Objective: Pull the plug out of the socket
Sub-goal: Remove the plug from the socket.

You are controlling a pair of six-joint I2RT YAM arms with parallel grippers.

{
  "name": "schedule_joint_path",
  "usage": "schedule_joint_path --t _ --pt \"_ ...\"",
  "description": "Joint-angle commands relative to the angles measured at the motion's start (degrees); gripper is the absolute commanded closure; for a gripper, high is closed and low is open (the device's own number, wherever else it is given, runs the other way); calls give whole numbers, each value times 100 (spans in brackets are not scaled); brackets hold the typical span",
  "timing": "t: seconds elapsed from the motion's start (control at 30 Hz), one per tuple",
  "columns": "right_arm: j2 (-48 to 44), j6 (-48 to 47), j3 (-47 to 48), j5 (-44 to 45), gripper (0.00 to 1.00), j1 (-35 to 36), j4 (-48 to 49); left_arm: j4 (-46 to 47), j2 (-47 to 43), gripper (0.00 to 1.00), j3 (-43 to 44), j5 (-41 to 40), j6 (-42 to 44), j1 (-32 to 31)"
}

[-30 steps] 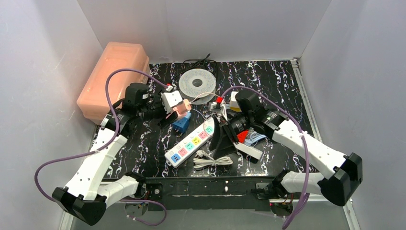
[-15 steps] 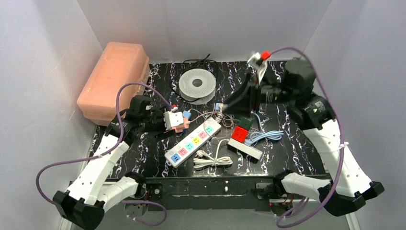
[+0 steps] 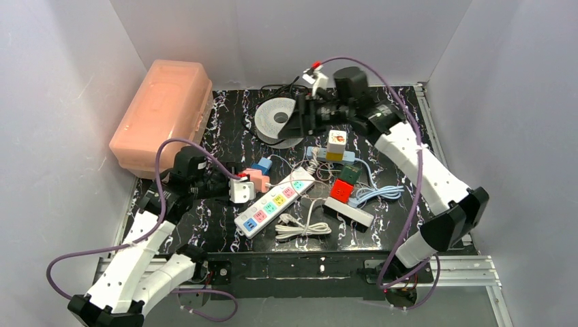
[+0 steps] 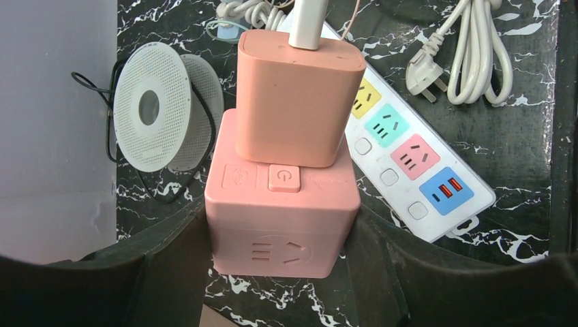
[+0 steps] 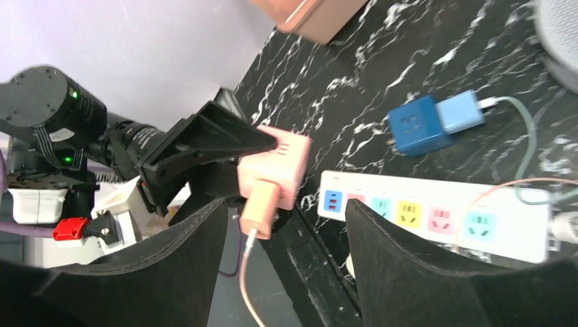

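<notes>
White walls close the work area at 9, 12 and 3 o'clock, and the black white-veined mat (image 3: 409, 136) runs up to the back one. Its widest bare stretch lies from 3 to 5 o'clock; a narrower bare strip shows at 7 to 8 o'clock, under the left arm.

The left gripper (image 3: 240, 185) clamps the pink socket cube (image 4: 281, 218) at about 9 o'clock of the mat's middle, its black fingers (image 4: 163, 259) pressed to two opposite faces. The cube is smooth matte plastic with rounded edges and a small square button. The salmon plug (image 4: 296, 95), a rounded block, sits fully seated in one face, a pale cable stub (image 4: 308, 20) leaving its far end. Whether the cube touches the mat, I cannot tell.

Just beside it at 4 o'clock lies the white power strip (image 3: 275, 201), long and glossy with coloured outlets. A blue cube (image 3: 261, 164) sits close at 1 o'clock.

The right gripper (image 5: 283, 211) hangs at 12 o'clock over a white perforated spool (image 3: 279, 119), jaws spread with nothing between them. A translucent orange lidded box (image 3: 163, 112) fills 10 o'clock. A coiled white cord (image 3: 303, 228) lies at 6 o'clock.
</notes>
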Motion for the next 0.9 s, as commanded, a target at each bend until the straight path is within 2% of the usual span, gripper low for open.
schedule_joint_path --t 0.0,0.37,0.87 --pt "229 -71 748 555 29 738 -338 157 56 100 90 254 176 -32" --pt "600 136 367 1055 33 1359 -428 170 319 100 243 -176 349 -45" --pt "1118 53 510 775 41 1522 -574 332 597 100 439 -446 572 -48"
